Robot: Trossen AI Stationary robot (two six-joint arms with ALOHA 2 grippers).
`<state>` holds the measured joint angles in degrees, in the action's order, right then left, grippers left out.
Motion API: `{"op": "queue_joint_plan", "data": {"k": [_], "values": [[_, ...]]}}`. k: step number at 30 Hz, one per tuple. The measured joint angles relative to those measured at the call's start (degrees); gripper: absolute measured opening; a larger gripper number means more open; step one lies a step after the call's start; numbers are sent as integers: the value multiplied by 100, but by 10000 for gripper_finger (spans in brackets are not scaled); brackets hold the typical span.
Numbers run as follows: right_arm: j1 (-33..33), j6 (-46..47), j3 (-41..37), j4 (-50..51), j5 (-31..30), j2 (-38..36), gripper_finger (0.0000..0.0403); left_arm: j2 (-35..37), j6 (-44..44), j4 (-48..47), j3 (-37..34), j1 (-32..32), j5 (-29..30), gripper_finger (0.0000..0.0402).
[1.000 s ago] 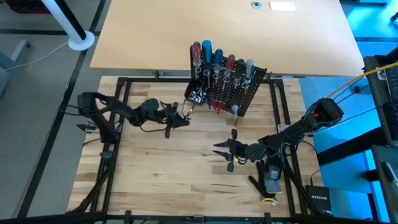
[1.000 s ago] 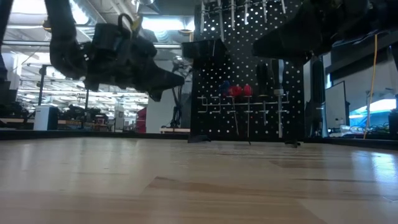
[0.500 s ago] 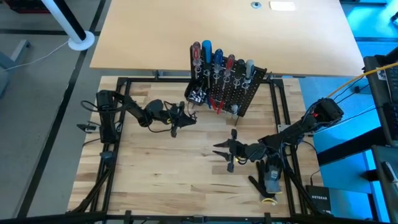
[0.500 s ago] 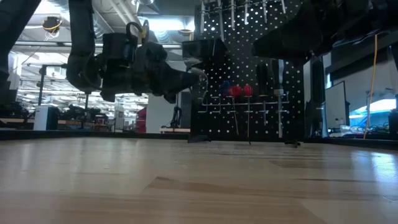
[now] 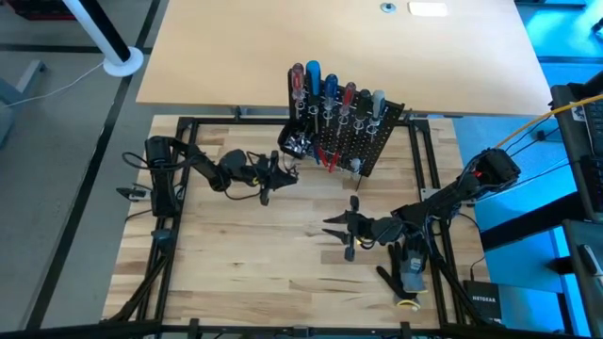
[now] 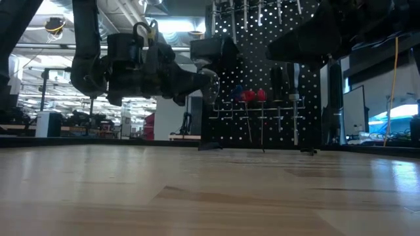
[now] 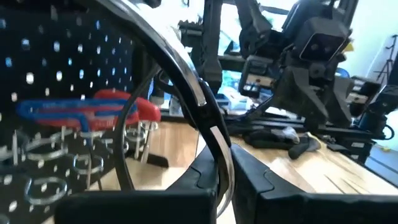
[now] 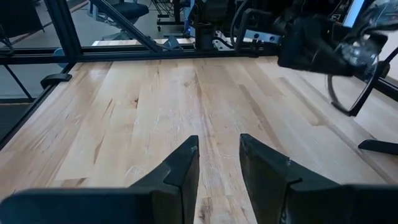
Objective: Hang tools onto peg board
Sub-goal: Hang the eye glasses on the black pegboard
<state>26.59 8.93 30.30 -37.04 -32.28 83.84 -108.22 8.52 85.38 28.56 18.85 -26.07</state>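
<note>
High view: the peg board (image 5: 347,141) stands upright at the far middle of the bench (image 5: 236,264), with red, blue and grey-handled tools (image 5: 325,87) already hung along its top. The left hand (image 5: 283,172) hovers just beside the board's left end, where a small cluster of silver bits (image 5: 297,143) sits. Its fingers are pressed together on something thin, probably so that it can be carried to a holder. The right hand (image 5: 332,229) waits over the near middle of the bench, well apart from the board.

Low view: the left hand (image 6: 197,82) hangs above the bench, level with the board's (image 6: 262,72) upper rows.

Left wrist view: its fingers (image 7: 211,177) clamp the curved dark frame of a pair of clear glasses, with the board's silver ring holders (image 7: 56,168) close by.

Right wrist view: the right fingers (image 8: 183,165) stand partly apart, holding nothing.
</note>
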Motion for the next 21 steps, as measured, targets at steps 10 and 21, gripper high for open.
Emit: {"op": "queue_joint_plan", "data": {"k": [10, 21], "values": [[0, 0, 0, -6, 59, 1, 115, 0, -54, -56, 0, -7, 282, 6], [0, 0, 2, -6, 91, 1, 115, 2, -154, 63, 2, -4, 449, 6]]}}
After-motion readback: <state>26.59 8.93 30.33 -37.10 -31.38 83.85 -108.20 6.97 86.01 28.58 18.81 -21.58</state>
